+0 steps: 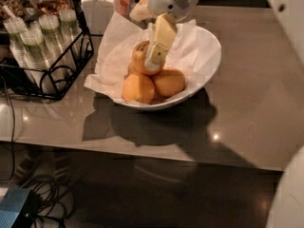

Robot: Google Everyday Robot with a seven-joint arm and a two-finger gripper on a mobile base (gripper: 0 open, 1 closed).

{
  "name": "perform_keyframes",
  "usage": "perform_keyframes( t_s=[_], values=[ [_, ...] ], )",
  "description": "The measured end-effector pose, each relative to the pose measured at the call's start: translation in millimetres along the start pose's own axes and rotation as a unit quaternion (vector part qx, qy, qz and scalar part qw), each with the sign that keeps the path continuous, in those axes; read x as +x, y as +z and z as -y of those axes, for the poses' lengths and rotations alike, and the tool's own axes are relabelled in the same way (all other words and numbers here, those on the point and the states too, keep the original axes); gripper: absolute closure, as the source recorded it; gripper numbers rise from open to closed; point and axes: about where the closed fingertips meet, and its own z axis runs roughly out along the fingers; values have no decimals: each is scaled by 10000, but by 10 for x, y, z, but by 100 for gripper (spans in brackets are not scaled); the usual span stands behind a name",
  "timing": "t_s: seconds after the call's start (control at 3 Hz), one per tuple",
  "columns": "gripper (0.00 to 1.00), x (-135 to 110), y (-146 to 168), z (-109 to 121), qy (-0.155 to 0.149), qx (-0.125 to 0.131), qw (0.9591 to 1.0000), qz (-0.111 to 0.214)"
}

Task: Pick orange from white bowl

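The white bowl stands on the table, lined with crumpled white paper. Four oranges lie in it. The top orange sits at the back of the pile and is partly covered by my gripper. Two paler oranges lie in front of it. My gripper reaches down from the top into the bowl, its cream-coloured finger lying against the right side of the top orange. The other finger is held open, higher up and to the left.
A black wire rack with stacked plastic cups stands at the left, close to the bowl. A white jar stands behind the bowl. The table's front edge runs below, with cables on the floor.
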Motion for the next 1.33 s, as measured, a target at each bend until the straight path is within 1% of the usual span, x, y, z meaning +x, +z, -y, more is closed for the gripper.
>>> perform_keyframes(
  t_s=[0.33,0.67,1.0,1.33],
  values=[
    [0,-36,17,49,-14,82,10000,48],
    [0,80,149,154,76,57,9997,242],
    [0,218,294,255,211,-94,9991,348],
    [0,346,419,301,372,-225,9982,411]
  ],
)
